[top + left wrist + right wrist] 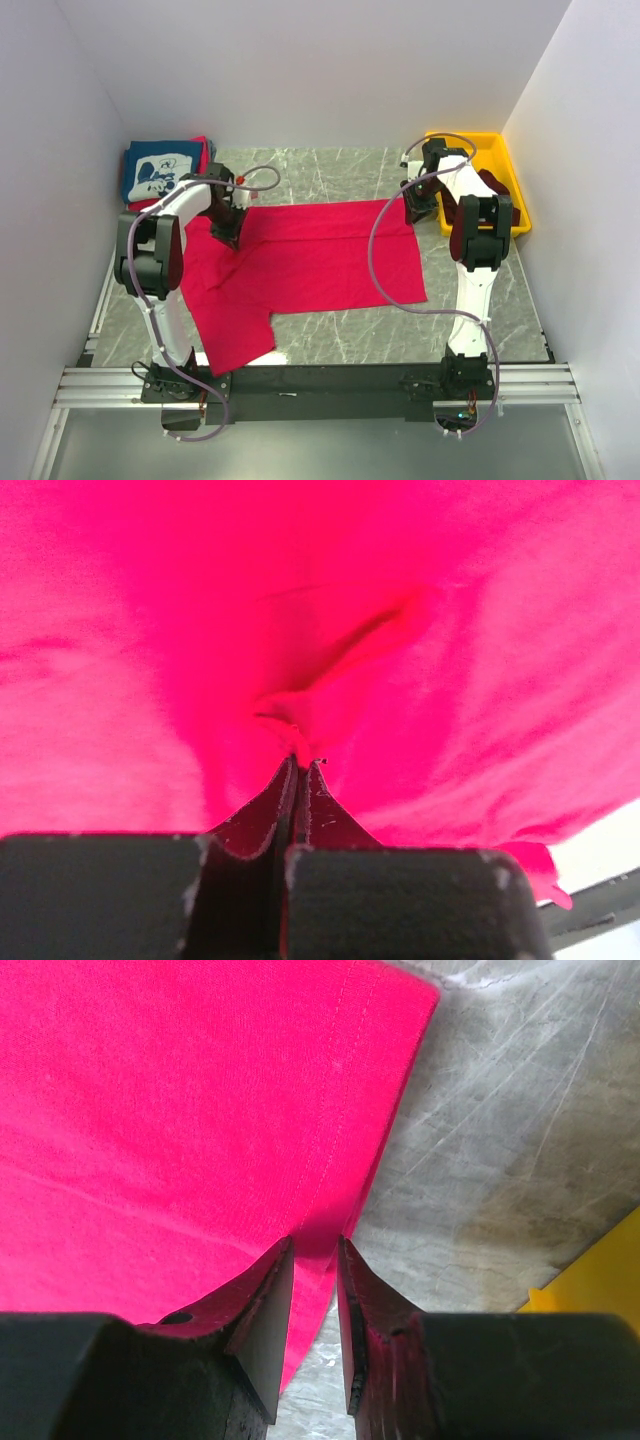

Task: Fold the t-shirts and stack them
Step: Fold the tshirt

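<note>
The grey marbled table (pixel 330 170) carries a red t-shirt (pixel 320 260) spread flat across its middle. The shirt's long axis runs left to right, with the straight hem toward the right arm and one sleeve pointing at the near left edge. Only the top view shows this outline, and in the left wrist view the cloth fills most of the picture. The yellow bin (pixel 505 165) stands at the far right corner, partly behind the right arm; its corner also shows in the right wrist view. A folded navy t-shirt (pixel 160 172) with a white print lies on top of a pile in the far left corner, seen from above alone. The left gripper (pixel 226 238) sits on the shirt's far left part; up close its jaws are clenched on a raised pinch of red cloth (pixel 297 765). The right gripper (pixel 412 212) is at the shirt's far right corner; its wrist view shows the fingers (pixel 265 1300) apart, straddling the hem edge, with cloth and table visible between them.
</note>
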{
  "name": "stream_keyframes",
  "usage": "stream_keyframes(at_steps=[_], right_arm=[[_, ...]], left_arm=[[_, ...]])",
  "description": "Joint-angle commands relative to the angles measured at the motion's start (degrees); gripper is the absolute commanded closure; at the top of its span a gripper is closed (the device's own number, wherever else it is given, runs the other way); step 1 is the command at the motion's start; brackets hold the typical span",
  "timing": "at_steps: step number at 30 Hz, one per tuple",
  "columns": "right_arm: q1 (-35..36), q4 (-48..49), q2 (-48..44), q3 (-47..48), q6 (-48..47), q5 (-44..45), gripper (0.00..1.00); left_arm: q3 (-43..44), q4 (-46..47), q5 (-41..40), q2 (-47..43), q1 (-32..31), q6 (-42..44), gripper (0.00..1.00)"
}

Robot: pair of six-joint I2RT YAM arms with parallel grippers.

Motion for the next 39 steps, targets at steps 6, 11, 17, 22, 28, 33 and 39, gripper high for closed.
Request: stream_keyframes(at_steps=[6, 11, 17, 22, 28, 33, 39], right_arm=[[-0.2, 0.4, -3.1, 0.1, -0.2, 0.1, 0.69], [-0.2, 0.7, -3.0, 0.5, 0.0, -0.6, 0.69], [-0.3, 1.5, -3.4, 1.1, -0.1, -2.0, 0.68], [-0.4, 3.1, -4.2, 2.0, 0.5, -3.2, 0.67], [-0.6, 10.5, -6.0, 3.0, 3.8, -0.6, 0.67], [-2.4, 13.6, -5.2, 4.8, 7.1, 0.6, 0.52], [-2.3, 13.5, -2.1, 6.1, 9.8, -1.4, 0.49]], left_arm=[[-1.1, -3.0, 8.8, -4.4, -6.2, 0.0, 0.99], [-1.4, -3.3, 13.8, -3.6, -9.9, -0.8, 0.97], [-0.1, -4.5, 18.8, -3.2, -10.9, -0.5, 0.46], [3.6, -6.2, 20.5, -4.2, -2.3, -0.4, 0.43], [12.3, -5.5, 14.6, -0.8, 12.9, -1.9, 0.42], [17.2, -3.8, 9.7, 2.7, 19.3, -4.5, 0.36], [17.6, -1.7, 6.4, 4.5, 21.9, -7.2, 0.25]])
